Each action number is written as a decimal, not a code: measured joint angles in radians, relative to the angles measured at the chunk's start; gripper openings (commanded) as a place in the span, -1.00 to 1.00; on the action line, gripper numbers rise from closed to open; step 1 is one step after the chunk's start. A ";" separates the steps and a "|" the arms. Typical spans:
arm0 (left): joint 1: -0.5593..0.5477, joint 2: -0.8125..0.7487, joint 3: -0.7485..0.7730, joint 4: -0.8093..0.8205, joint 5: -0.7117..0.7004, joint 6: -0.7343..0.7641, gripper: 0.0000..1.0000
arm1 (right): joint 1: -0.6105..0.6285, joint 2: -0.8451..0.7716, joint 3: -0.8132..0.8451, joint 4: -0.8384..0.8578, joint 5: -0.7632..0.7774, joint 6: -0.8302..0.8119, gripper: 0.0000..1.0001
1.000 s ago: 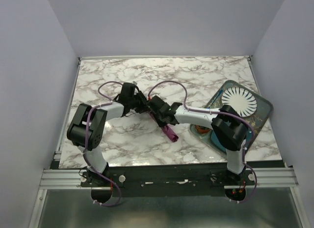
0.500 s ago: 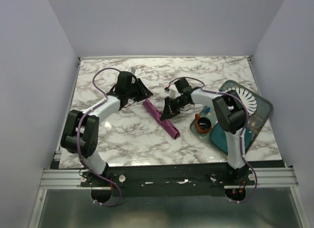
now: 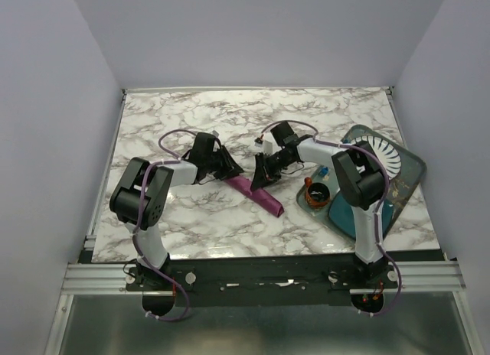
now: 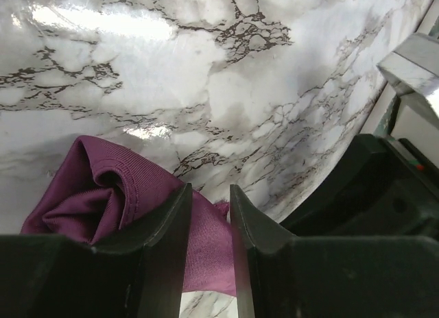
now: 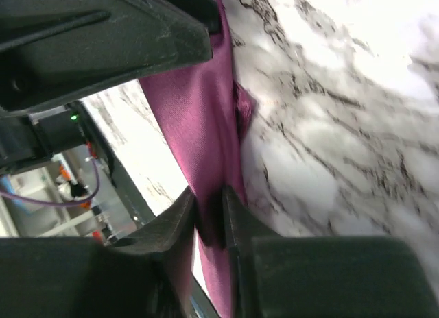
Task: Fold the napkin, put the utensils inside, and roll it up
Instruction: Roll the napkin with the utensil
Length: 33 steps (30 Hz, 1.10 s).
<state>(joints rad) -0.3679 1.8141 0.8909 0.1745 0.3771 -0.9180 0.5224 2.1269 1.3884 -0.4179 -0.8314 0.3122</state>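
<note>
The rolled-up napkin (image 3: 259, 195) is lying in the middle of the table (image 3: 191, 217). The left gripper (image 4: 209, 191) is part open over its far end. The right gripper (image 5: 208, 191) is squeezing the cloth just beside it.

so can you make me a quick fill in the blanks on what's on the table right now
1. The rolled-up napkin is ____ in colour.
2. It lies on a table whose top has a ____ pattern.
3. The white plate sits on the ____ side of the table.
4. The small cup near the plate has an ____ rim.

Missing words: purple; marble; right; orange.
</note>
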 measured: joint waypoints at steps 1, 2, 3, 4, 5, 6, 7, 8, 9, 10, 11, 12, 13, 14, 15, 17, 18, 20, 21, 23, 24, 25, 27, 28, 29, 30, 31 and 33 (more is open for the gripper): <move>0.000 0.000 -0.007 0.009 0.000 -0.002 -0.24 | 0.001 -0.009 0.001 -0.012 0.014 -0.009 -0.18; 0.000 0.001 -0.011 0.017 0.000 -0.002 -0.24 | 0.003 -0.024 0.002 -0.030 0.041 -0.023 -0.04; 0.000 0.002 -0.013 0.024 -0.001 -0.003 -0.24 | 0.008 -0.039 0.002 -0.045 0.066 -0.032 0.01; 0.000 0.003 -0.013 0.030 -0.001 -0.003 -0.24 | 0.013 -0.063 0.002 -0.063 0.105 -0.042 0.08; 0.000 0.006 -0.013 0.036 -0.001 -0.004 -0.24 | 0.017 -0.078 0.002 -0.074 0.130 -0.055 0.19; 0.000 0.007 -0.013 0.039 -0.001 -0.005 -0.24 | 0.032 -0.115 0.002 -0.092 0.191 -0.068 0.24; 0.000 0.009 -0.013 0.043 0.000 -0.006 -0.24 | 0.047 -0.140 0.002 -0.101 0.234 -0.078 0.29; 0.000 0.011 -0.013 0.046 0.000 -0.007 -0.24 | 0.066 -0.164 0.002 -0.105 0.282 -0.093 0.35; 0.000 0.013 -0.012 0.047 0.000 -0.007 -0.25 | 0.085 -0.185 0.002 -0.108 0.328 -0.105 0.37; 0.000 0.015 -0.010 0.047 0.000 -0.008 -0.25 | 0.116 -0.210 0.002 -0.109 0.381 -0.116 0.39; 0.000 0.018 -0.004 0.045 0.001 -0.008 -0.25 | 0.157 -0.231 0.002 -0.110 0.464 -0.134 0.42; 0.000 0.024 0.003 0.043 0.001 -0.008 -0.25 | 0.180 -0.240 0.002 -0.110 0.522 -0.146 0.44; 0.001 0.029 0.009 0.042 0.002 -0.009 -0.25 | 0.227 -0.249 0.002 -0.109 0.592 -0.165 0.46; 0.002 0.037 0.019 0.039 0.003 -0.010 -0.25 | 0.252 -0.250 0.002 -0.108 0.645 -0.177 0.48; 0.002 0.043 0.027 0.037 0.003 -0.010 -0.25 | 0.289 -0.249 0.002 -0.107 0.715 -0.199 0.49; 0.002 0.059 0.045 0.030 0.011 -0.013 -0.25 | 0.345 -0.239 0.002 -0.106 0.816 -0.230 0.50; 0.003 0.061 0.050 0.025 0.014 -0.014 -0.25 | 0.361 -0.235 0.002 -0.106 0.854 -0.241 0.50; 0.005 0.064 0.053 0.022 0.018 -0.015 -0.25 | 0.395 -0.220 0.001 -0.100 0.936 -0.262 0.50; 0.006 0.064 0.055 0.018 0.020 -0.016 -0.25 | 0.402 -0.214 0.000 -0.096 0.959 -0.268 0.50; 0.007 0.064 0.056 0.014 0.021 -0.018 -0.25 | 0.406 -0.200 -0.006 -0.080 1.007 -0.280 0.44; 0.007 0.064 0.057 0.011 0.021 -0.018 -0.25 | 0.406 -0.193 -0.007 -0.076 1.022 -0.282 0.41; 0.007 0.064 0.058 0.010 0.021 -0.018 -0.25 | 0.406 -0.185 -0.008 -0.069 1.038 -0.286 0.38; 0.008 0.064 0.059 0.007 0.023 -0.018 -0.25 | 0.406 -0.171 -0.013 -0.058 1.063 -0.289 0.29; 0.008 0.064 0.060 0.005 0.024 -0.018 -0.25 | 0.406 -0.161 -0.018 -0.052 1.072 -0.289 0.26; 0.008 0.064 0.061 0.003 0.024 -0.018 -0.24 | 0.406 -0.155 -0.020 -0.046 1.076 -0.288 0.16; 0.009 0.064 0.062 0.000 0.024 -0.018 -0.24 | 0.406 -0.152 -0.020 -0.043 1.076 -0.287 0.12; 0.009 0.064 0.063 -0.002 0.024 -0.018 -0.24 | 0.406 -0.150 -0.021 -0.040 1.076 -0.287 0.09; 0.011 0.064 0.066 -0.009 0.025 -0.018 -0.24 | 0.406 -0.146 -0.021 -0.035 1.074 -0.280 -0.03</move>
<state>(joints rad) -0.3573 1.8778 0.9565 0.1658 0.4023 -0.9360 0.9287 1.9804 1.3674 -0.4530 0.2424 0.0322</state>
